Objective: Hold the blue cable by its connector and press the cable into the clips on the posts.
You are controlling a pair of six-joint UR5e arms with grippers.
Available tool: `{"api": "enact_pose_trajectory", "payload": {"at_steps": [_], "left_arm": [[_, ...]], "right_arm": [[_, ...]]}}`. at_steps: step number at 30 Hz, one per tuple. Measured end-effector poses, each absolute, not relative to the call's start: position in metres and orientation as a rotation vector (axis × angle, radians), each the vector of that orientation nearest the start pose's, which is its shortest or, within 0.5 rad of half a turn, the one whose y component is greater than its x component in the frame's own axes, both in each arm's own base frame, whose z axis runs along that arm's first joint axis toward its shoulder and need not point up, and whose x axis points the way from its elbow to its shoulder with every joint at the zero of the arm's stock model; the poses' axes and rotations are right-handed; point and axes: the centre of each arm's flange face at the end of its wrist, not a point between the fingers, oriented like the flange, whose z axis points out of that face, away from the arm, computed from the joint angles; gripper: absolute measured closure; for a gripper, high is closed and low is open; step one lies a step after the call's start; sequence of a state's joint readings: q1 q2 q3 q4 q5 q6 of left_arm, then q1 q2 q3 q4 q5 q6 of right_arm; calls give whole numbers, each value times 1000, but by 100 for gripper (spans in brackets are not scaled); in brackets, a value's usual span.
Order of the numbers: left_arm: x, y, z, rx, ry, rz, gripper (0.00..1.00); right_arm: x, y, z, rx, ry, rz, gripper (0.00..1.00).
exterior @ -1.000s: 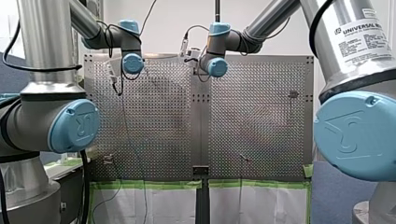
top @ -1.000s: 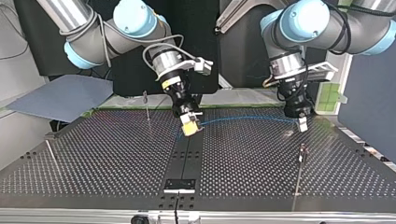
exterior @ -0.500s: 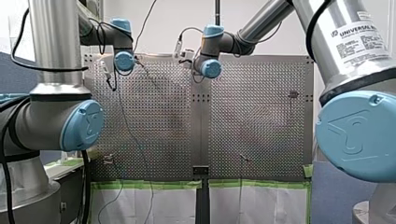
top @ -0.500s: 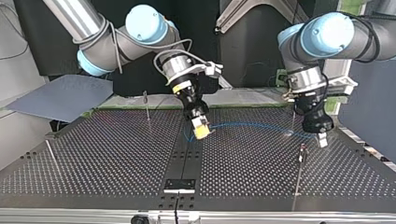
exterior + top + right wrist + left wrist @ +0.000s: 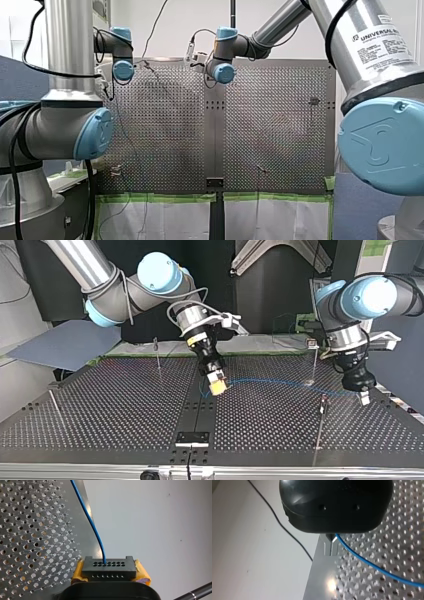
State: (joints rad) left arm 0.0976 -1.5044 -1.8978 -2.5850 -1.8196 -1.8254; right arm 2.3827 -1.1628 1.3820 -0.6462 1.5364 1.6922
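Front view: plain white wall (image 5: 175, 20) at 12 o'clock behind perforated metal table (image 5: 280, 125). Green tape (image 5: 165, 198) along its 6 o'clock edge, white sheeting (image 5: 175, 222) below. Blue partition (image 5: 15, 82) at 9 o'clock. Top view: dark backdrop (image 5: 215, 270) at 12 o'clock, grey-blue panel (image 5: 65, 342) at 9 o'clock.

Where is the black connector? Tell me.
The connector is clamped between my right tool's yellow pads, near the top view's middle, above the table's dark centre strip.

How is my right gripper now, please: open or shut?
Shut: the right gripper's yellow pads press both sides of the black connector, blue cable running out ahead.
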Motion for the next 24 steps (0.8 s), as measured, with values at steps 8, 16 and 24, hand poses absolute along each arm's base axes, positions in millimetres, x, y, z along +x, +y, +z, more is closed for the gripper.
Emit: {"api": "enact_pose_trajectory", "payload": {"at_steps": [8, 16, 24], "left_arm": [[491, -47, 413, -420, 1220, 30, 100], [499, -51, 411, -365, 1237, -11, 100], [509, -53, 423, -345, 1221, -34, 100]], "right_arm": [[587, -377, 417, 1342, -601, 2172, 100], [584, -381, 416, 1340, -606, 2165, 100], [580, -387, 416, 1333, -614, 2155, 100]]}}
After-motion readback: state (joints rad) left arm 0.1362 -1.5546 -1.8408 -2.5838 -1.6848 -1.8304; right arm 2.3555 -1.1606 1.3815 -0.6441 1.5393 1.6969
